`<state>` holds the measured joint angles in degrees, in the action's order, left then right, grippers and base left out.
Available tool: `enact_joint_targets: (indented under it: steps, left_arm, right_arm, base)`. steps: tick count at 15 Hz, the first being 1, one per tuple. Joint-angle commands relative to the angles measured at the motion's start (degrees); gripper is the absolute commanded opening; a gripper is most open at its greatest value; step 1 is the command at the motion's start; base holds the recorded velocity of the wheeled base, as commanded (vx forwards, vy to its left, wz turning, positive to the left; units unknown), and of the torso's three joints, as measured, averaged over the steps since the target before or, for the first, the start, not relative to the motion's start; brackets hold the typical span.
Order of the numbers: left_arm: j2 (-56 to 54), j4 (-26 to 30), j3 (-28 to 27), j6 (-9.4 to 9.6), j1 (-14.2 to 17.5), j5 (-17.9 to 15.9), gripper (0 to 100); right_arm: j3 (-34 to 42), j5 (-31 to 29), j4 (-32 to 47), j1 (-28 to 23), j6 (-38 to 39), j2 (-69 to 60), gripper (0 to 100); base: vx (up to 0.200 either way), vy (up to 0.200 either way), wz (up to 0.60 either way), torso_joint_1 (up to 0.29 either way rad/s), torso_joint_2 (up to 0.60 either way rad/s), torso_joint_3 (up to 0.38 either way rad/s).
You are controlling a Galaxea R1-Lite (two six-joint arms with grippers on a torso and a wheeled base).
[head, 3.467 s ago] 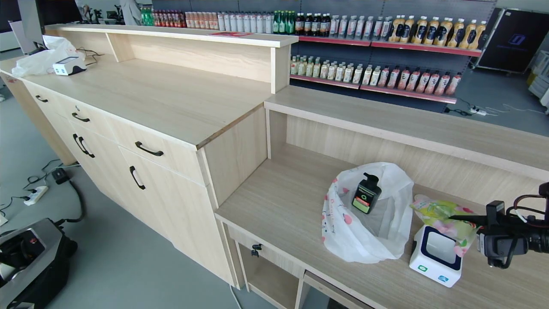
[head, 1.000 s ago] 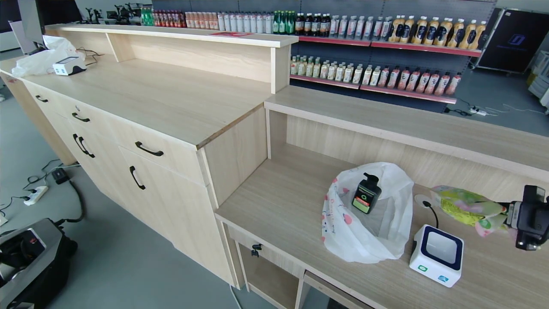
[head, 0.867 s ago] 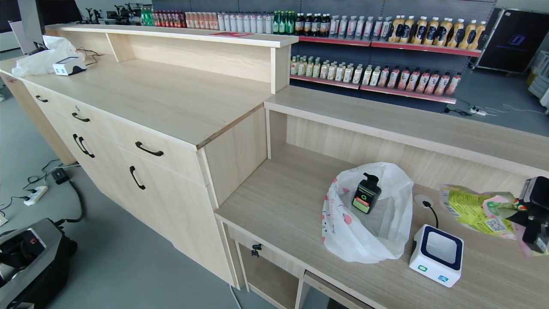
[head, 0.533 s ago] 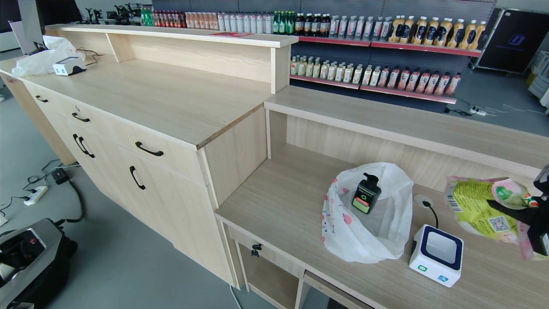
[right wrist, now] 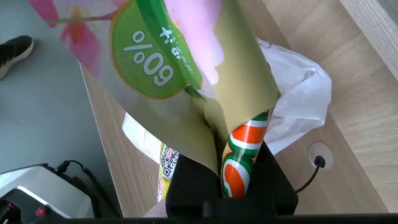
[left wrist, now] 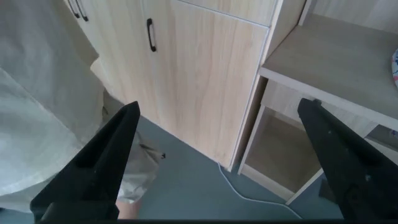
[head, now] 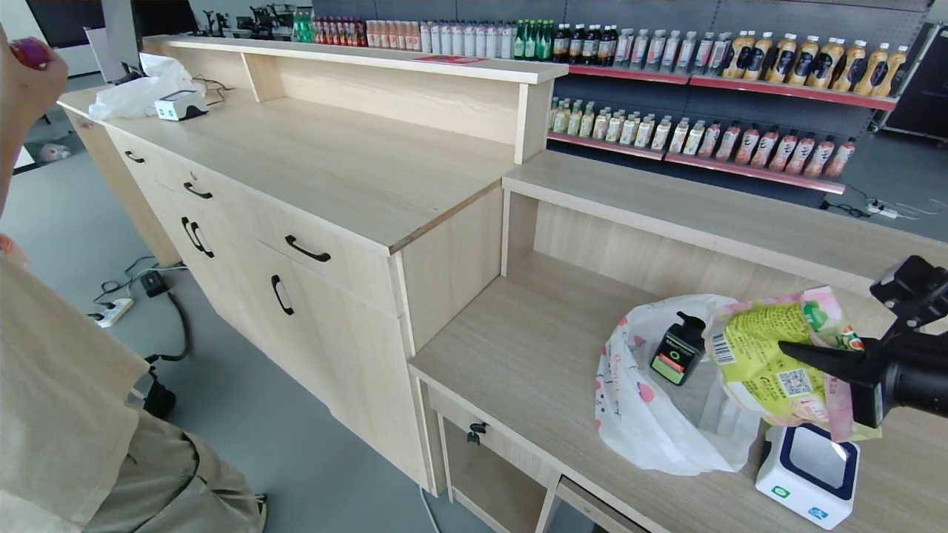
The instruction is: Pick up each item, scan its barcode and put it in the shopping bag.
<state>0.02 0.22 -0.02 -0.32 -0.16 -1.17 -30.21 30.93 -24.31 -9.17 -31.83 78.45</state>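
A green, yellow and pink snack bag hangs above the counter, over the right rim of the white shopping bag and the scanner. My right gripper is shut on it, its barcode end toward the shopping bag. In the right wrist view the snack bag rises from the right gripper, with the shopping bag behind. A black pump bottle lies inside the shopping bag. My left gripper is open, held above counter height beside the cupboard.
The low counter is walled by a higher cabinet on the left and a raised ledge behind. A cable grommet sits in the counter top. Drink shelves stand far behind.
The head camera has shifted, sliding the whole picture rightward. My right gripper has carried the snack bag left, from beside the scanner to over the scanner and the shopping bag's rim.
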Motion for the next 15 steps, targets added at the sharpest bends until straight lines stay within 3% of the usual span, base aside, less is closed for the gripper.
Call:
enact_joint_targets:
  steps: [1, 9, 15]
  left_arm:
    - [0.1, 0.0, 0.0, -0.03, 0.0, 0.0, 100]
    - [0.1, 0.0, 0.0, -0.03, 0.0, 0.0, 100]
    - [0.1, 0.0, 0.0, -0.03, 0.0, 0.0, 100]
  right_arm:
    - [-0.6, -0.2, -0.5, 0.3, 0.9, 6.2, 0]
    - [-5.4, 0.0, -4.3, -0.1, 0.8, 21.7, 0]
    - [-10.1, 1.4, -5.8, 2.8, 1.0, 30.1, 0]
  base:
    - [0.000, 0.000, 0.00, 0.000, 0.00, 0.000]
    - [0.000, 0.000, 0.00, 0.000, 0.00, 0.000]
    - [0.000, 0.000, 0.00, 0.000, 0.00, 0.000]
